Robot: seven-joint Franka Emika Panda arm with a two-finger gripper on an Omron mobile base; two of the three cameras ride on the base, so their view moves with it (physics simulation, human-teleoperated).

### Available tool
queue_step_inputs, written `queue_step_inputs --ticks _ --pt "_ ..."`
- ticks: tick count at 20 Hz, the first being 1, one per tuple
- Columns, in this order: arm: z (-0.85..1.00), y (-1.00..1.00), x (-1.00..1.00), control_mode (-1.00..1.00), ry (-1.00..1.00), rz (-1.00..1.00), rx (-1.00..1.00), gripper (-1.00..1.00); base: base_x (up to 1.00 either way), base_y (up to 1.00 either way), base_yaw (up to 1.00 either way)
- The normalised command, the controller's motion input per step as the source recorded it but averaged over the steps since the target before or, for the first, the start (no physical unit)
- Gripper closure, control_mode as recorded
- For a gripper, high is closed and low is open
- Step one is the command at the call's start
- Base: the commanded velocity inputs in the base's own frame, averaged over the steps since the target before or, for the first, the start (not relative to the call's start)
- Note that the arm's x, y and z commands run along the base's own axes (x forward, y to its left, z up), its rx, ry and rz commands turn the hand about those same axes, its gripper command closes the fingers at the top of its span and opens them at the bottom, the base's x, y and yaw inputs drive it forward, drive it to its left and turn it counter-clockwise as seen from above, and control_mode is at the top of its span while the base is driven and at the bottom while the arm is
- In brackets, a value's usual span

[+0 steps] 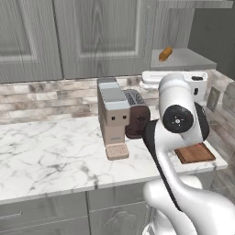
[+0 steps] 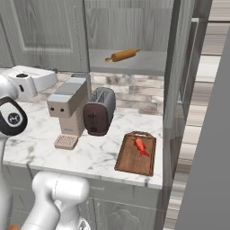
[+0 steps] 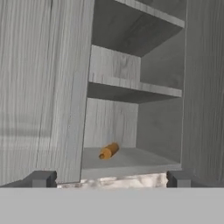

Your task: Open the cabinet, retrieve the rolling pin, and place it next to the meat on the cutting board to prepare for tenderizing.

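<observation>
The rolling pin (image 1: 165, 53) is seen, in the left base view, lying on the lowest grey shelf of the open cabinet (image 1: 92, 36), above and behind the robot's white hand (image 1: 195, 82) that is held up above the marble counter (image 1: 50, 156). The tan coffee machine (image 1: 112, 117) is set near the middle of the counter, and the dark toaster (image 1: 137, 119) is placed just beside it, on the side toward the cabinet opening. A corner of the cutting board (image 1: 196, 153) is visible at the counter's near edge, partly hidden behind the white arm.

In the right base view, the rolling pin (image 2: 122, 55) is shown lying slantwise on the shelf (image 2: 148, 65), above and behind the toaster (image 2: 99, 111). The open cabinet door (image 2: 177, 67) is seen edge-on beside the shelf. The cutting board (image 2: 130, 159) lies on the counter (image 2: 96, 150) in front of the toaster, toward the open door, and the meat (image 2: 141, 146) rests on its upper half. The coffee machine (image 2: 68, 108) stands on the toaster's other side.

In the hand view, the rolling pin (image 3: 108, 151) is seen on the bottom shelf of the cabinet (image 3: 43, 87), well apart from the gripper (image 3: 112, 178). The two fingertips (image 3: 41, 178) are spread wide, with nothing held between them.
</observation>
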Motion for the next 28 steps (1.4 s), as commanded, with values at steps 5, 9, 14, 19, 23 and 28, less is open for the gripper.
queue_step_inputs --ticks 5,9,14,19,23,28 --pt "0.02 0.11 0.4 -1.0 -0.01 0.11 0.0 -1.0 0.0 0.0 0.0" --pt "0.0 0.0 0.52 -1.0 0.0 0.08 0.0 -1.0 0.0 0.0 0.0" --pt "0.0 0.0 0.5 -1.0 0.0 0.05 0.0 -1.0 0.0 0.0 0.0" --pt "0.0 0.0 0.49 -1.0 0.0 0.03 0.0 -1.0 0.0 0.0 0.0" --pt "-0.07 0.0 0.54 -1.0 0.0 0.05 0.0 -1.0 0.0 0.0 0.0" --pt "-0.19 0.0 0.53 -1.0 0.0 0.06 0.01 -1.0 0.0 0.0 0.0"
